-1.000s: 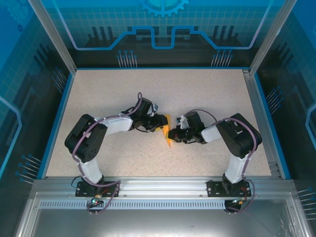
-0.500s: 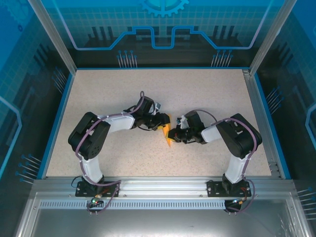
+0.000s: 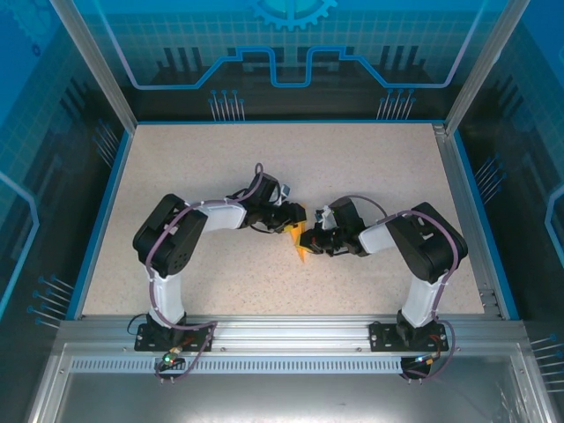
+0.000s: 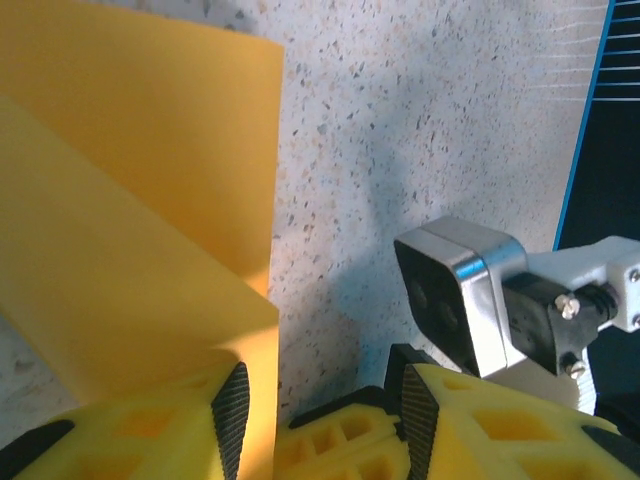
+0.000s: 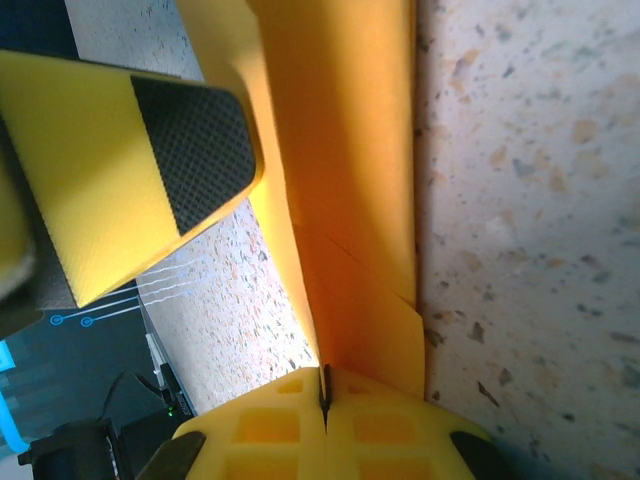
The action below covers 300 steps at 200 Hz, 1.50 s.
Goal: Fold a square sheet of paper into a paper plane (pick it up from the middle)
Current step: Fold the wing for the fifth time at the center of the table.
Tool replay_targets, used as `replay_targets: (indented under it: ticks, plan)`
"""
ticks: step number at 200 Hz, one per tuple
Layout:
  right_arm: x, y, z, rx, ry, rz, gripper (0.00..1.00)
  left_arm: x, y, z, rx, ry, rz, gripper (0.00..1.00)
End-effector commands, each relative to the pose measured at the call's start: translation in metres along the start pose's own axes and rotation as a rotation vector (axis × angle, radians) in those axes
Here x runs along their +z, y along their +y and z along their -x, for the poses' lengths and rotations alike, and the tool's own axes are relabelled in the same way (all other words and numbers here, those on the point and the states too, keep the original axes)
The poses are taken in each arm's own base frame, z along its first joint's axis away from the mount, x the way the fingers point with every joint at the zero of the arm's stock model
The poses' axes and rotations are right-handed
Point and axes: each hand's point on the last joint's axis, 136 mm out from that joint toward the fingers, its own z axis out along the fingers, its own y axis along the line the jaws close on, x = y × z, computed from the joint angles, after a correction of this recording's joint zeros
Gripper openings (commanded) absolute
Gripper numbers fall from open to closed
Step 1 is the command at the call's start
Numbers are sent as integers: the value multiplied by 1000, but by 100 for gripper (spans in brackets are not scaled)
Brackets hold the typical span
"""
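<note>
At nine o'clock of the right gripper [image 3: 310, 240], a folded orange-yellow paper sheet [image 3: 301, 250] sits clamped in its fingers; the left gripper [image 3: 297, 217] waits at the sheet's twelve o'clock, jaws apart.

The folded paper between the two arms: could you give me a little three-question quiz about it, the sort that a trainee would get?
1. True or false: the right end effector is shut on the folded paper.
2. Pick one. The left end effector has its jaws: A) open, with bare table showing between the pads; B) pressed shut on the paper; C) shut on nothing.
3. Short answer: what does the surface of the table under the paper look like?

Key: 1 true. 2 A. 3 pale and speckled.
</note>
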Motion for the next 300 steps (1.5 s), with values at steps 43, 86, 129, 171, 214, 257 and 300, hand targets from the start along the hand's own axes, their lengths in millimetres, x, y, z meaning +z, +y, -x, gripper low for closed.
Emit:
replay_targets:
  ticks: [43, 86, 129, 171, 214, 257, 300]
  plan:
    - [-7, -13, 3, -2, -56, -89, 2, 3, -13, 6, 50, -2, -27, 47]
    - [-6, -2, 5, 32, -46, 8, 0, -13, -28, 4, 87, -23, -55, 50]
    - [-9, 3, 8, 50, -30, 55, 0, -24, -24, -5, 88, -41, -66, 51]
    - [-10, 1, 9, 63, -23, 65, 0, -17, -23, -7, 87, -29, -85, 51]
    - [-9, -5, 8, 78, -20, 50, 0, -6, -29, 0, 92, -12, -116, 52]
    - [-7, -7, 8, 86, -21, 55, 0, 0, -26, 2, 91, -1, -112, 52]
    - [-7, -10, 8, 95, -25, 54, 0, 9, -16, 2, 79, 11, -90, 52]
